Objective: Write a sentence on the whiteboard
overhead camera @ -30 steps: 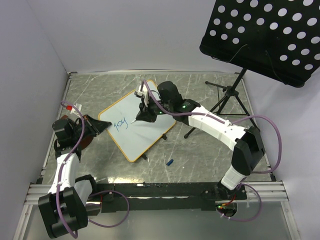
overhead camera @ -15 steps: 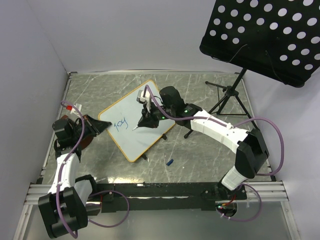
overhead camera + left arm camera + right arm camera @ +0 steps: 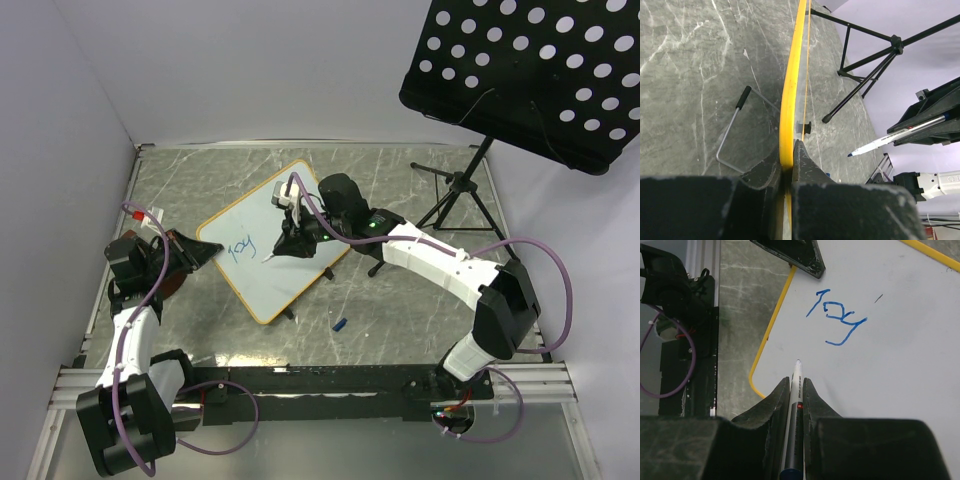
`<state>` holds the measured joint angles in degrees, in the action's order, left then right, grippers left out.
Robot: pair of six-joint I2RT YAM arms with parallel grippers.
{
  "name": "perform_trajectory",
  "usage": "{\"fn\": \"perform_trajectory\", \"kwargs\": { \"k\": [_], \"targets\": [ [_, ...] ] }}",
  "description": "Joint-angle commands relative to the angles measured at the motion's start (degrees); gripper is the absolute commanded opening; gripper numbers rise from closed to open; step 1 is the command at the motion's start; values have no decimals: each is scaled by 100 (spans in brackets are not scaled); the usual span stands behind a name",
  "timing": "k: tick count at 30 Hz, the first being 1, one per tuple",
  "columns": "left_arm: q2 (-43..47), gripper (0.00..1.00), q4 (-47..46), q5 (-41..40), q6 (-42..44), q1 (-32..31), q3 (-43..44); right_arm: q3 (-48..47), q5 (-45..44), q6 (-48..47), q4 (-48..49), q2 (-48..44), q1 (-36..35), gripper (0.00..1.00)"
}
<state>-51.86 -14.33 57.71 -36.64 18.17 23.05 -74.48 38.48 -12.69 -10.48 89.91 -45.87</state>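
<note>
The whiteboard (image 3: 268, 285) with its yellow-orange frame lies tilted in the middle of the table. My left gripper (image 3: 207, 252) is shut on the board's left corner, and the frame edge (image 3: 789, 105) is pinched between its jaws. One blue word of the sentence, "joy" (image 3: 240, 250) (image 3: 837, 320), is on the board. My right gripper (image 3: 285, 245) (image 3: 796, 382) is shut on a white marker (image 3: 795, 390). The marker's blue tip (image 3: 851, 154) points at the bare white face beside the word. In the left wrist view the tip stands a little off the board.
A black perforated music-stand panel (image 3: 530, 70) hangs over the back right, with its tripod (image 3: 455, 200) just right of the board. A small blue cap (image 3: 340, 324) lies on the table near the board's front corner. The board's wire foot (image 3: 732, 130) sticks out beneath it.
My right gripper has moved nearer and slightly left, bringing the marker tip down beside "joy". The left gripper and the board have not moved.
</note>
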Motion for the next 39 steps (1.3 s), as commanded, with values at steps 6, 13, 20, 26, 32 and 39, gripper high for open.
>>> {"fn": "perform_trajectory", "kwargs": {
  "k": [6, 13, 20, 26, 32, 39],
  "targets": [
    [79, 1, -308, -14, 509, -24, 42, -14, 10, 12, 196, -220, -54, 0],
    [26, 1, -316, 3, 518, -24, 51, -23, 2, -6, 187, -184, -45, 0],
    [35, 1, -281, -6, 527, -25, 51, -67, -95, -41, 178, -167, -36, 0],
    [35, 1, -290, -6, 527, -51, 51, -146, -244, -67, 178, -123, -10, 0],
    [35, 1, -220, -41, 571, -68, 59, -286, -516, -225, 196, -79, 25, 0],
    [35, 1, -176, -58, 606, -112, 59, -392, -886, -252, 389, 9, 43, 0]
  ]
}}
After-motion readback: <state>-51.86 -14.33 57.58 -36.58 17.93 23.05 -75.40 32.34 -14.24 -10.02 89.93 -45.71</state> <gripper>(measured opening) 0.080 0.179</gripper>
